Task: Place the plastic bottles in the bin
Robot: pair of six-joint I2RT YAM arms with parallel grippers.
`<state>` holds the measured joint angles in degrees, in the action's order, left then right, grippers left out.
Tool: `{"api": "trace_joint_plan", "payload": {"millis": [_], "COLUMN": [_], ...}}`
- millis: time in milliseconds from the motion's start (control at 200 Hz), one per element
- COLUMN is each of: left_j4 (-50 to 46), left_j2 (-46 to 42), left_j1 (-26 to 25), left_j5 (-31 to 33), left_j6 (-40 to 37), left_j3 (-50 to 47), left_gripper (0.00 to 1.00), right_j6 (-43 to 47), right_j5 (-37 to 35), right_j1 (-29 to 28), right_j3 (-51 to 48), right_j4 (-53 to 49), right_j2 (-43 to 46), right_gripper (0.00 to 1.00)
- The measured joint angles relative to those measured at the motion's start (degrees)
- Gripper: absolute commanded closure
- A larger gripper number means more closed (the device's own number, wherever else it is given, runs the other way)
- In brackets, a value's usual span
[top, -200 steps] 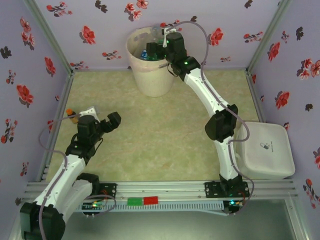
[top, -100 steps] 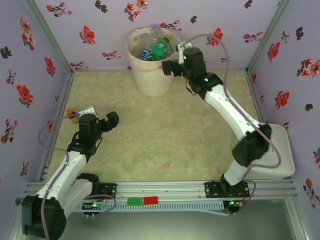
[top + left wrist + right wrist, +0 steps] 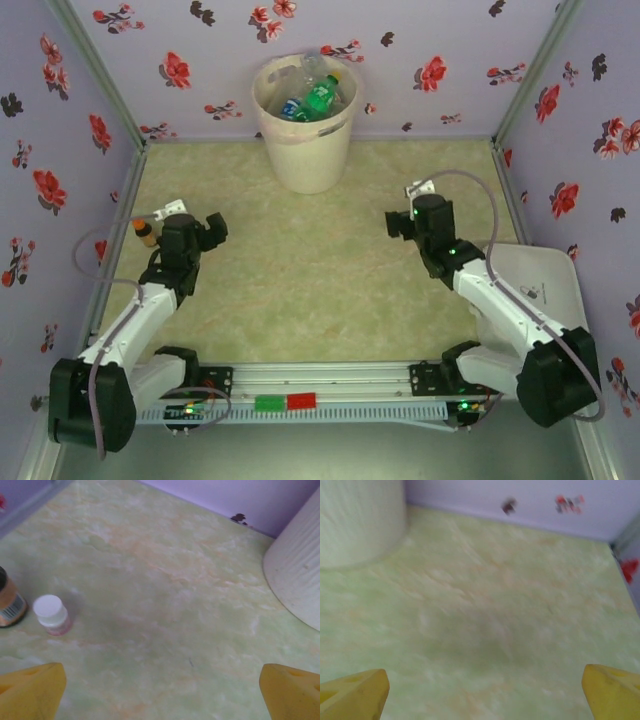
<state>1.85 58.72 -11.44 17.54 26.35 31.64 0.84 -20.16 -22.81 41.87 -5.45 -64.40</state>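
Pale pink-beige bin (image 3: pixel 305 155); green and blue-labelled plastic bottles (image 3: pixel 318 98); marbled green-cream table (image 3: pixel 300 260); white-capped, perhaps pinkish vial (image 3: pixel 51 614)

Overhead, low wrist views; common bin (image 3: pixel 303 160)

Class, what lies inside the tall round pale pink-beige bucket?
A green plastic bottle with a yellow cap and clear crushed bottles, one blue-labelled, lie piled near the rim. Anything beneath them is covered by that pile and the bucket wall.
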Motion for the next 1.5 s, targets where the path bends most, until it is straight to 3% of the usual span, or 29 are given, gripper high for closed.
{"api": "trace_joint_plan", "payload": {"millis": [215, 395, 700, 890, 1125, 1290, 1500], "left_j4": [2.25, 5.62, 23.19, 35.28, 50.01, 53.99, 51.82], "left_j2": [5.38, 9.35, 13.84, 18.38, 27.36, 27.82, 29.18], "left_j1": [0.11, 0.11, 0.09, 0.09, 0.11, 1.09, 9.60], "left_j5": [7.17, 10.19, 12.07, 12.24, 11.15, 9.40, 2.16], "left_j6": [-4.87, -10.25, -18.84, -26.45, -30.42, -30.53, -26.18], "left_j3": [0.00, 0.00, -4.42, -7.67, -12.09, -14.14, -11.54], "left_gripper": [0.00, 0.00, 0.00, 0.00, 0.00, 0.00, 0.00], "right_j6": [0.24, -0.63, -3.89, -5.18, -6.80, -6.95, -6.93], "right_j5": [-0.76, 1.57, 8.24, 9.68, 9.22, 8.63, 7.89], "right_j1": [9.11, 14.91, 21.35, 22.08, 22.23, 22.23, 22.16], "right_j3": [-11.61, -15.98, -18.62, -18.56, -20.50, -20.50, -20.50], "right_j4": [12.41, 24.55, 42.88, 48.54, 54.58, 55.63, 55.80], "right_j2": [0.17, -7.21, -18.78, -22.93, -24.59, -24.59, -24.59], "right_gripper": [0.01, 0.00, 0.00, 0.00, 0.00, 0.00, 0.00]}}
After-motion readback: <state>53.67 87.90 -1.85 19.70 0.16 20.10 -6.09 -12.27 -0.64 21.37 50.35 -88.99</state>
